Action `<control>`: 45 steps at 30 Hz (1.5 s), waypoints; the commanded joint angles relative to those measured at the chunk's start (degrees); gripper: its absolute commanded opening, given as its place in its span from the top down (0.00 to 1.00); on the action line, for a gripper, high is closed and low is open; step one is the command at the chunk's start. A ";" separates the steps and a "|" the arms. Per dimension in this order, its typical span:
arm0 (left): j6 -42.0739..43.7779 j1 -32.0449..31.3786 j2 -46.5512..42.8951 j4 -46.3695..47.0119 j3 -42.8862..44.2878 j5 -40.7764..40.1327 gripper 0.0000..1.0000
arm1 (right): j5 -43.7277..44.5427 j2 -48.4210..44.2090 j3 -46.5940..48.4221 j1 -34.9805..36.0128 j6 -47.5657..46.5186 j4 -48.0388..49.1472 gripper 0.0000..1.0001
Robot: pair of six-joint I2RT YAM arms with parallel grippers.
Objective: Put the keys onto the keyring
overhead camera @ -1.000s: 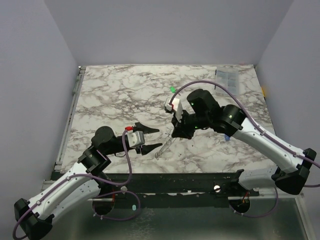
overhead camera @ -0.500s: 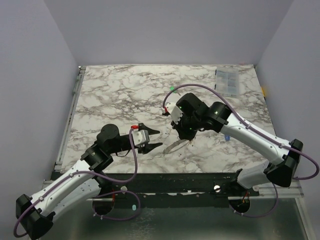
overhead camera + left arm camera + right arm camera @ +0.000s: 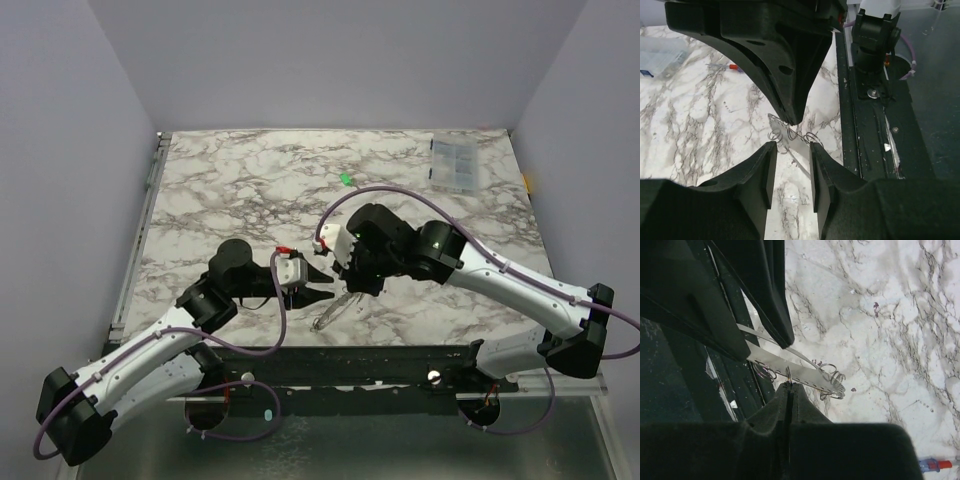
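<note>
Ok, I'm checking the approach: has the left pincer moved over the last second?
Yes. The left pincer has moved right. Its tips were slightly left of the green key, which has stayed put, and now sit almost straight in front of it.

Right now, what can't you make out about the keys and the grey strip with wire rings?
Bright green key: top view, too small.
Yellow speck, far right: same view, too small to call a key.
Grey strip with wire rings: right wrist view, unclear whether the shut right gripper pinches strip or ring.
Blue red-tipped stick: right wrist view, cut by the corner.
</note>
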 commanded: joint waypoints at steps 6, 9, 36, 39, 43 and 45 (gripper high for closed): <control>-3.51 -0.24 2.89 4.60 1.68 4.58 0.68 | -2.55 -0.86 0.85 1.77 -1.77 3.79 0.99; -3.94 -0.20 3.70 4.86 1.65 4.48 0.69 | -2.45 -0.92 1.29 2.27 -2.11 4.24 0.99; -6.15 -0.72 6.40 5.85 0.47 3.96 0.88 | -3.37 -3.33 2.16 5.30 -3.19 8.78 0.99; -6.03 -0.81 6.22 5.93 0.38 4.08 1.00 | -3.34 -3.97 1.89 5.57 -3.28 9.65 0.99; -5.29 -1.11 4.76 5.99 -0.18 2.71 1.00 | -3.02 -5.03 1.24 5.75 -3.28 10.99 0.99; -4.70 -1.46 3.09 6.18 -0.91 0.16 1.00 | -2.44 -5.50 0.86 5.77 -2.99 11.48 0.96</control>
